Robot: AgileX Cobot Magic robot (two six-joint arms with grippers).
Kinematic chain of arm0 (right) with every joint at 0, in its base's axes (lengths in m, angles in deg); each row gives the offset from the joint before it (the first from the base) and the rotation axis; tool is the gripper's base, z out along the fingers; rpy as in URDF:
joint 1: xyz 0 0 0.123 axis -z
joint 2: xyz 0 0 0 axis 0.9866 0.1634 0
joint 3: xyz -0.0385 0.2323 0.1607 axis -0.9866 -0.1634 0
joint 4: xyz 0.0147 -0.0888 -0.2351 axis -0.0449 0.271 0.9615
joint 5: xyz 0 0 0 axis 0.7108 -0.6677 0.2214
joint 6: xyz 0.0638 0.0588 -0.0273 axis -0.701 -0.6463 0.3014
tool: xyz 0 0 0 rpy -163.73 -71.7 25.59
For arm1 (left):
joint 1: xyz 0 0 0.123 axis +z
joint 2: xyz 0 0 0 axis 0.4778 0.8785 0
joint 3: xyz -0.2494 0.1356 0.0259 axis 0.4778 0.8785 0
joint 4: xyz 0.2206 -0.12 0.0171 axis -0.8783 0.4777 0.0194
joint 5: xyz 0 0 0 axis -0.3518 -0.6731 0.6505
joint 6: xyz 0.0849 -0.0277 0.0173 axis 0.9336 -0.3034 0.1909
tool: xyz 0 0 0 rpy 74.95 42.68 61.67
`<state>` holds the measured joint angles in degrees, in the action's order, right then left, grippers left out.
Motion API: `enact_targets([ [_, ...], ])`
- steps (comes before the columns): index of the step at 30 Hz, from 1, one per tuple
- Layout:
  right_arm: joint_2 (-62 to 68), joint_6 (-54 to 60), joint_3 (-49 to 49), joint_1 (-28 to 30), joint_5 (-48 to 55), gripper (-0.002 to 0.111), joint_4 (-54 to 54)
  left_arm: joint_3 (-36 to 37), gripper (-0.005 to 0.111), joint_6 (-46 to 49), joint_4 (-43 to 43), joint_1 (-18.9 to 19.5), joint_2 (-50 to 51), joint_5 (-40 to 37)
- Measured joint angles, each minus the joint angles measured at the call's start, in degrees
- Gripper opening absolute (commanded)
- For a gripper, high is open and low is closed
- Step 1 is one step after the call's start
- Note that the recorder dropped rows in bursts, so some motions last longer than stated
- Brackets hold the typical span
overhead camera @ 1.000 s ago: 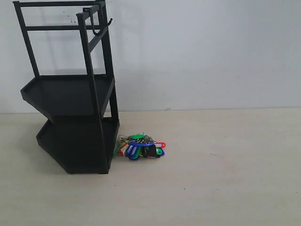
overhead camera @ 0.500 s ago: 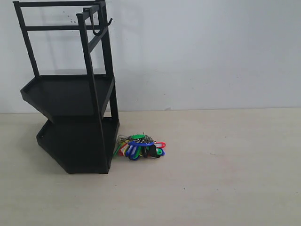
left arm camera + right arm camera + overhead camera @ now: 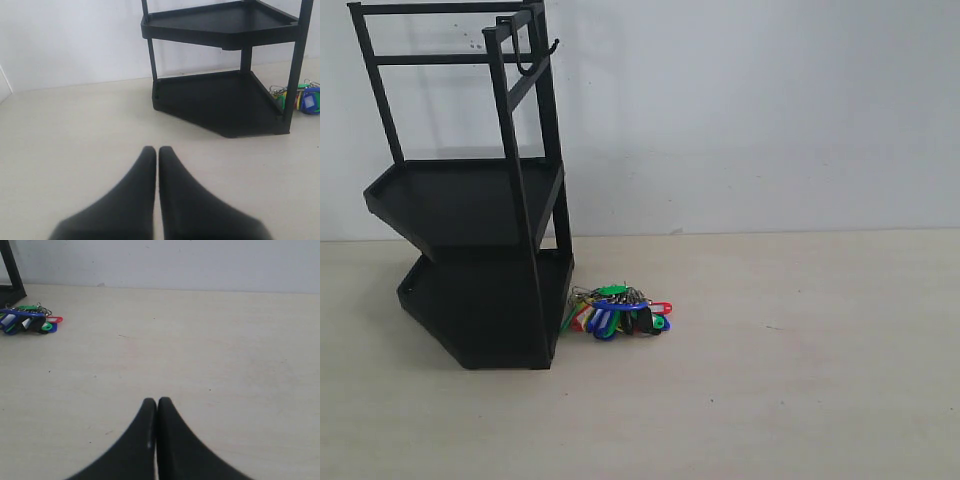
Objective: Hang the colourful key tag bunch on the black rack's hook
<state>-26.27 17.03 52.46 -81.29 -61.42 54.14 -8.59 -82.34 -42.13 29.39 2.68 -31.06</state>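
Exterior view is clipping the top corner of the black rack (image 3: 470, 200) at 11 o'clock. The colourful key tag bunch (image 3: 618, 309) is showing too small to count tags. In the left wrist view a rack post is covering part of it and the edge is cropping more. The fingers (image 3: 140, 200) are blurring out near both wrist lenses.

Rack (image 3: 460, 200): uniform black. Hook (image 3: 548, 52): black. Tag bunch (image 3: 618, 310): green, blue, red, yellow and black tags, silver rings. Bench (image 3: 800, 380): pale beige, faintly speckled. Wall (image 3: 770, 110): off-white. Left gripper (image 3: 158, 151), right gripper (image 3: 157, 401): black.
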Motion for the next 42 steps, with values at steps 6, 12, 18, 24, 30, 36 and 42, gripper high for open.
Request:
enact_targets([
  [6,0.0,0.0,0.0,0.0,0.0,0.000,0.0,0.0,0.004,0.0,0.0,0.0,0.0,0.0],
  [12,0.0,0.0,0.0,0.0,0.0,0.000,0.0,0.0,0.004,0.0,0.0,0.0,0.0,0.0],
  [18,0.0,5.7,0.0,0.0,-5.5,0.000,2.3,0.0,0.004,0.0,0.0,0.0,0.0,0.0],
  [24,0.0,6.1,0.0,0.0,-18.6,0.000,1.9,0.0,0.004,0.0,0.0,0.0,0.0,0.0],
  [30,0.0,3.4,0.8,0.0,-34.6,0.000,-2.7,0.0,0.004,0.0,0.0,0.0,0.0,0.0],
  [36,1.6,8.0,10.0,0.0,-23.8,0.000,-9.3,0.0,0.004,0.0,0.0,0.0,0.0,0.0],
  [42,5.2,9.0,15.3,0.0,-17.9,0.000,-9.8,0.0,0.004,0.0,0.0,0.0,0.0,0.0],
])
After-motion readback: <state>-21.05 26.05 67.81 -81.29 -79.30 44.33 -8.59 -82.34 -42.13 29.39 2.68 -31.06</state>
